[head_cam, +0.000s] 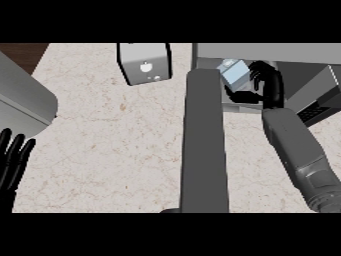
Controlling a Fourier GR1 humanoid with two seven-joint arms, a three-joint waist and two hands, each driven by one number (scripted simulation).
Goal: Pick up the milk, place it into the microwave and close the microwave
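Note:
The milk [234, 71], a small light-blue and white carton, stands tilted just inside the open microwave [276, 51] at the top right. My right hand [260, 80] reaches into the opening. Its fingers lie relaxed along the carton's right side and its thumb sits below the carton, not curled round it. The microwave's grey door [204, 145] is swung wide open and runs from the oven down to the lower edge of the view, left of my right forearm. My left hand [2, 167] rests open at the lower left, fingers up.
A small grey box [145, 62] with a pale mark stands at the back of the beige counter [114, 140], left of the microwave. A large grey appliance [10, 95] fills the left edge. The microwave's dark control panel [317, 107] faces me.

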